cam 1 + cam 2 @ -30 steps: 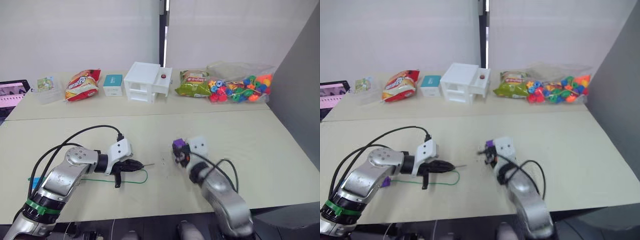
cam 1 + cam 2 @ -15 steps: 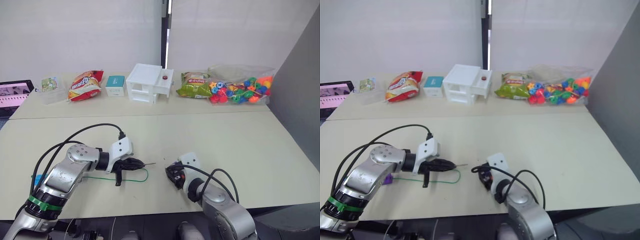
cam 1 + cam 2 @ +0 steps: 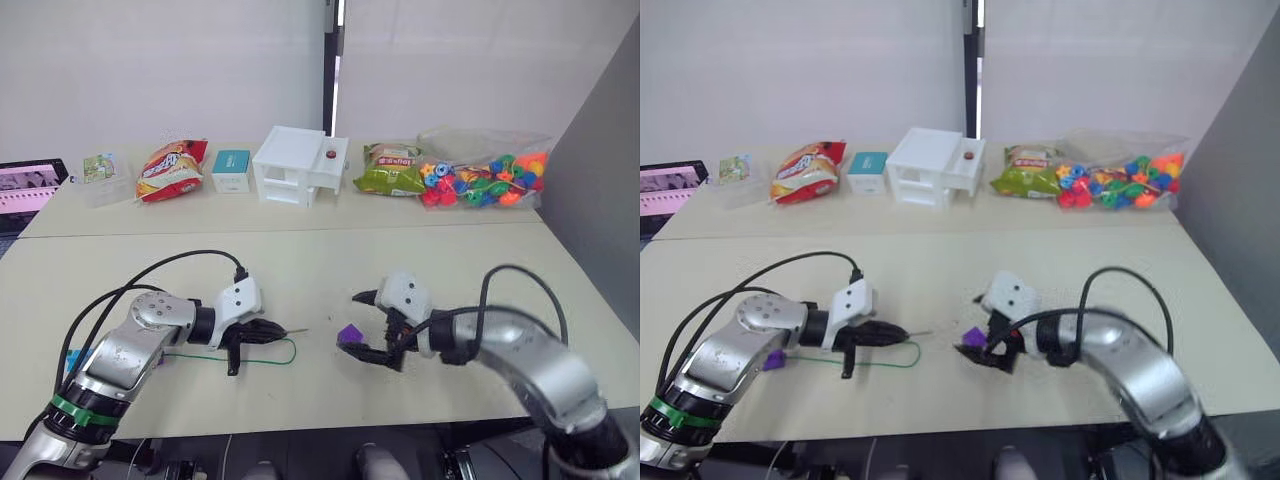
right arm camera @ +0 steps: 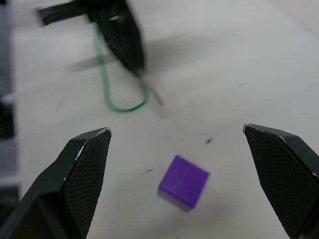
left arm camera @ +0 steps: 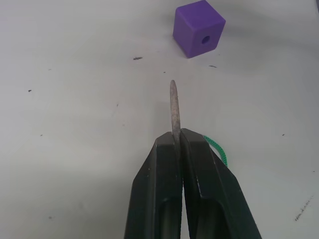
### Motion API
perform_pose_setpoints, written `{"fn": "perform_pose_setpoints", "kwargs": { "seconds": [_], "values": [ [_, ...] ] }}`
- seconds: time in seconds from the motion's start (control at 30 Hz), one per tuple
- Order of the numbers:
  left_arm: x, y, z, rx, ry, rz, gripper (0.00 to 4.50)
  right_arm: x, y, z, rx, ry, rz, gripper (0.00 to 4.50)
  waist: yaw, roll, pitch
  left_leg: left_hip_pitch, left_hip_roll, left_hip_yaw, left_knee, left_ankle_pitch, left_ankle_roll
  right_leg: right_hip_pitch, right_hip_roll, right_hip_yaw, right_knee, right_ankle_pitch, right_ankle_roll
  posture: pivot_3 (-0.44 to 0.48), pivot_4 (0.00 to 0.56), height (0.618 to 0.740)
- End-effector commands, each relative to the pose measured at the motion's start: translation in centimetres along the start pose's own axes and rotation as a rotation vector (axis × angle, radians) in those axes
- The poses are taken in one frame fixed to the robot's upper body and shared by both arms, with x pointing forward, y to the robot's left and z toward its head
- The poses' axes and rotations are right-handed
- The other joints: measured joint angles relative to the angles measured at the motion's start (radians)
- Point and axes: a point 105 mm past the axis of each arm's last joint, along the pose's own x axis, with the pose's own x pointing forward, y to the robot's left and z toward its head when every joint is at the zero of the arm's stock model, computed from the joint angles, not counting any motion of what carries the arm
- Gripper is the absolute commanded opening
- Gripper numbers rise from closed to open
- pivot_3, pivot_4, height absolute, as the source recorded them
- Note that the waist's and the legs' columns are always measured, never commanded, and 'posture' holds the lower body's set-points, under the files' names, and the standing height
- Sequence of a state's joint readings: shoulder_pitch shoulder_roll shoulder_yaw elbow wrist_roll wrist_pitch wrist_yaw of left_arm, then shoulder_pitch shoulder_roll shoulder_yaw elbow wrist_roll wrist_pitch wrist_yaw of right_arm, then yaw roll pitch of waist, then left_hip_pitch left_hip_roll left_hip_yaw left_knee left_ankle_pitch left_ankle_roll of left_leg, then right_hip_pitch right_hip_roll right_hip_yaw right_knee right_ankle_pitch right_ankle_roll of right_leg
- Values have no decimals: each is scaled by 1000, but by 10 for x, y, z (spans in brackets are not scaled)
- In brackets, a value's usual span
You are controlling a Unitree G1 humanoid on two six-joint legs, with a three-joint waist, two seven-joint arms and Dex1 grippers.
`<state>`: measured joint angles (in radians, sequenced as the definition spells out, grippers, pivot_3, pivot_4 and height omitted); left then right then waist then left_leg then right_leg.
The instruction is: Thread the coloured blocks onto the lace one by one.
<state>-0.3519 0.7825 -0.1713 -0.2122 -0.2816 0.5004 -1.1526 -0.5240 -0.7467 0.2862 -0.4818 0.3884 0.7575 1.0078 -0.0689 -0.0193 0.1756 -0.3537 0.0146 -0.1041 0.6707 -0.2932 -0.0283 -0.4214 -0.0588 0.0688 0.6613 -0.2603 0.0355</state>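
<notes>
My left gripper (image 3: pixel 272 331) is shut on the lace's stiff pale tip (image 5: pixel 173 102), which sticks out past the fingertips toward the right. The green lace (image 3: pixel 288 354) loops back on the table under that arm. A purple block (image 3: pixel 349 334) lies on the table just beyond the tip, its hole (image 5: pixel 205 39) facing the left wrist camera. My right gripper (image 4: pixel 177 130) is open, its fingers wide apart on either side of this block (image 4: pixel 183 181) and not touching it. A second purple block (image 3: pixel 773 360) sits by my left forearm at the lace's far end.
Along the table's back edge stand a red snack bag (image 3: pixel 168 168), a teal box (image 3: pixel 230 169), a white drawer box (image 3: pixel 298 164), a green snack bag (image 3: pixel 388 170) and a clear bag of beads (image 3: pixel 482 178). A grey partition (image 3: pixel 600 180) borders the right side.
My right gripper has opened and let go of the purple block, which now rests on the table between its fingers. The left gripper still holds the lace tip in the same place.
</notes>
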Motion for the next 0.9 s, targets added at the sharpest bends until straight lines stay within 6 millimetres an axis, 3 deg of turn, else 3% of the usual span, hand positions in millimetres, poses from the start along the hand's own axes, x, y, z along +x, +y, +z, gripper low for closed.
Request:
{"fn": "perform_pose_setpoints", "kwargs": {
  "seconds": [0.03,0.2,0.5,0.6,0.83,0.9],
  "values": [
    [-2,-10,15,52,-27,-39,0,9,-6,-2,-180,68,215,4475,0,0,0,0,0,1,0,0,0,0,0,0,0,0,0,0,150,740],
    [-2,-25,23,48,-33,-90,0,19,-24,-24,-429,221,398,4475,2,0,0,-1,0,1,2,0,0,-1,-1,0,1,0,0,0,150,740],
    [-3,-40,20,29,3,-103,0,25,-34,-39,-523,224,502,4475,4,0,1,-3,0,1,6,-2,2,-2,-1,0,2,0,0,0,150,740],
    [0,-45,16,15,5,-101,0,30,-36,-36,-527,185,497,3694,0,0,1,-3,0,1,6,-2,2,-2,-1,0,3,0,0,0,150,740],
    [0,-46,11,15,9,-86,0,32,-44,-45,-439,180,427,1315,5,0,1,-2,-1,1,6,-1,2,-2,-2,0,3,0,0,0,150,740],
    [0,-45,10,16,11,-83,0,32,-48,-47,-377,165,377,1204,6,0,1,-2,-1,1,6,-1,2,-2,-2,0,3,0,0,0,150,740]
  ]
}}
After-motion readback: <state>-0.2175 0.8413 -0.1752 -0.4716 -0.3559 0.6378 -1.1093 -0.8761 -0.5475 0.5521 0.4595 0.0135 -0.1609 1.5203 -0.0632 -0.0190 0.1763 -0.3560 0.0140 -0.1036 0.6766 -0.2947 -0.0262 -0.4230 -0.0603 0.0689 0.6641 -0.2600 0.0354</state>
